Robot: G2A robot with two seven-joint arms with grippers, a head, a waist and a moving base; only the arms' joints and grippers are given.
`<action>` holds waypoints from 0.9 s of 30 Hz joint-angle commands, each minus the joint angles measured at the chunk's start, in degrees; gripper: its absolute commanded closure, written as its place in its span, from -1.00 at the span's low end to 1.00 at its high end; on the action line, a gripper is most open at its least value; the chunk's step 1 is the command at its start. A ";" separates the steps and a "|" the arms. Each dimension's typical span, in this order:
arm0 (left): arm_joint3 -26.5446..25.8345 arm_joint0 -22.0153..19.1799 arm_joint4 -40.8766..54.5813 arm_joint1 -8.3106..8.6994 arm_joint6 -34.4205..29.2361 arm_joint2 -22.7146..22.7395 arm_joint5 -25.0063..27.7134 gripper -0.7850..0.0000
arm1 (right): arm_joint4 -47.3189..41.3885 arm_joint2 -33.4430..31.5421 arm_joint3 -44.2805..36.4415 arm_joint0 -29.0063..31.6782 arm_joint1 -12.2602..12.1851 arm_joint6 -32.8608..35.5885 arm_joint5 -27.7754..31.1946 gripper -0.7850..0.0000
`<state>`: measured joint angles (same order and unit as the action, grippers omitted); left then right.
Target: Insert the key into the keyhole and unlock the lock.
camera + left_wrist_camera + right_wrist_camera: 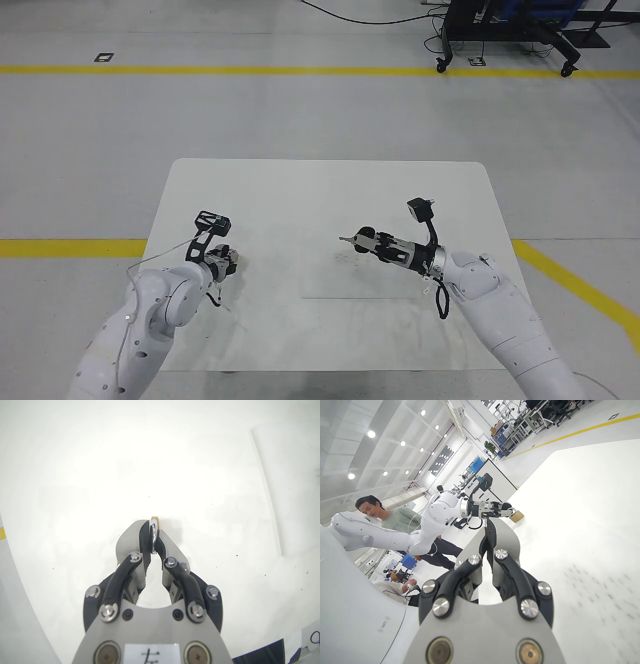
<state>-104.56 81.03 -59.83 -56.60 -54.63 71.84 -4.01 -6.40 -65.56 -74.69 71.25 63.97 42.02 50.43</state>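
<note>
A brass padlock (516, 515) hangs just above the white table (330, 190), near its left side. My left gripper (154, 535) is shut on its silver shackle (153, 540), and the brass body (155, 518) pokes out past the fingertips. In the top view the left gripper (226, 258) is over the table's left front part. My right gripper (352, 241) is near the table's middle, pointing at the padlock with a gap between them. It is shut, and a thin metal tip, the key (344, 240), sticks out of it. In the right wrist view its pads (490, 530) are pressed together and hide the key.
A thin clear sheet (360, 290) lies flat on the table's front middle, and its edge (265, 487) is seen from the left wrist. Bare tabletop lies between the grippers. A dark wheeled cart (510, 30) stands far off on the floor.
</note>
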 commanded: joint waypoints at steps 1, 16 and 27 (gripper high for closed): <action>0.24 -0.19 -0.13 -0.09 -0.03 -0.17 -0.15 0.98 | 0.00 0.00 0.00 0.00 0.00 0.00 0.00 1.00; 1.54 0.84 15.12 -0.77 11.03 5.13 5.38 1.00 | 0.00 0.00 0.00 0.00 0.00 0.00 0.00 1.00; 9.50 -1.92 47.03 -1.81 15.45 5.63 27.49 1.00 | 0.00 0.00 0.00 0.00 0.00 0.00 0.00 1.00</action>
<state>-94.84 78.96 -10.72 -58.42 -39.54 77.39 25.22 -6.40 -65.56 -74.69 71.25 63.97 42.02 50.43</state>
